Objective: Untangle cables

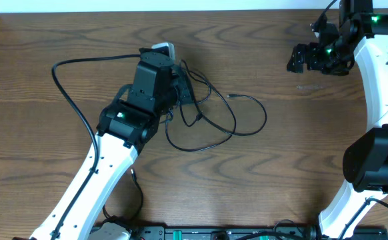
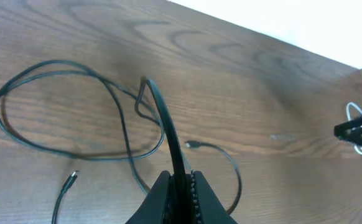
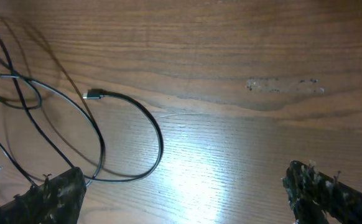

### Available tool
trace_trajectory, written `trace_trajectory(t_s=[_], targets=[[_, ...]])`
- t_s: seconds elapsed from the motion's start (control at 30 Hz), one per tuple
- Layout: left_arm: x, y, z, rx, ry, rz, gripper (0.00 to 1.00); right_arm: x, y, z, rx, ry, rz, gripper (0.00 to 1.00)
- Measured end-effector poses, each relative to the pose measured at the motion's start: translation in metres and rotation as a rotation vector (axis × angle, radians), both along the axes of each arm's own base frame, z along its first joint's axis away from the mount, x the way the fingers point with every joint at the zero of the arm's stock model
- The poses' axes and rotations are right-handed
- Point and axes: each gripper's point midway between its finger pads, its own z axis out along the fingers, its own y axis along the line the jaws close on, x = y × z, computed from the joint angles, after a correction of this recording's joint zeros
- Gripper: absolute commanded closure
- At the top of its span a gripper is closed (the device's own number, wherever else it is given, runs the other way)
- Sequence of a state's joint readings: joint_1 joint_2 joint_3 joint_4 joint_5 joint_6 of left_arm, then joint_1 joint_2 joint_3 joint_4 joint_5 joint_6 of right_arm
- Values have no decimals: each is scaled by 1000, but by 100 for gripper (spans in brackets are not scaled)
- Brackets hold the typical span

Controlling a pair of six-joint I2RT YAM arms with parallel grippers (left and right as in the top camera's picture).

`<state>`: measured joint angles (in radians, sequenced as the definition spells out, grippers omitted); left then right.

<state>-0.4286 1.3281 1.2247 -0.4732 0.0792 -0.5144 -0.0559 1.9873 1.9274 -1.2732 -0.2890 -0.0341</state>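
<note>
surface: brown wood-grain table (image 1: 301, 153), boards running left to right. The right wrist view shows a bright glare patch (image 3: 193, 177) on the wood. There's a pale smudge (image 3: 280, 85) on bare wood on the right side.
room: a white wall (image 1: 181, 5) runs along the far table edge. A black rail (image 1: 214, 233) sits at the near edge between the arm bases.
cables: thin black cables (image 3: 161, 144) lie in loose overlapping loops, flat on the table left of centre. One plug end (image 3: 92, 94) lies free, pointing toward mid-table.
left gripper: the left gripper (image 2: 182, 180) is clamped on one black cable strand, which arcs up off the wood into the jaws at the tangle.
right gripper: the right gripper (image 1: 304, 59) has its jaws spread wide and holds nothing. It sits over the far right of the table, well apart from the cables.
</note>
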Motion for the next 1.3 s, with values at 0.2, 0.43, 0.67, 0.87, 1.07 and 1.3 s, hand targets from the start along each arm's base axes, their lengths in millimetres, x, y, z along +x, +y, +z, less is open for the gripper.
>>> trace_trajectory(t_s=[0.2, 0.43, 0.67, 0.87, 1.07, 1.3], targets=[[-1, 1, 37, -37, -82, 0, 93, 0, 0, 0, 0, 0, 0, 1], [-13, 6, 74, -79, -175, 1, 93, 0, 0, 0, 0, -2, 0, 1], [-17, 8, 91, -104, -227, 1, 93, 0, 0, 0, 0, -2, 0, 1], [-19, 10, 124, -137, -304, 4, 93, 0, 0, 0, 0, 0, 0, 1], [-25, 12, 168, -190, -419, 4, 93, 0, 0, 0, 0, 1, 0, 1], [-34, 16, 203, -242, -532, 4, 93, 0, 0, 0, 0, 1, 0, 1]])
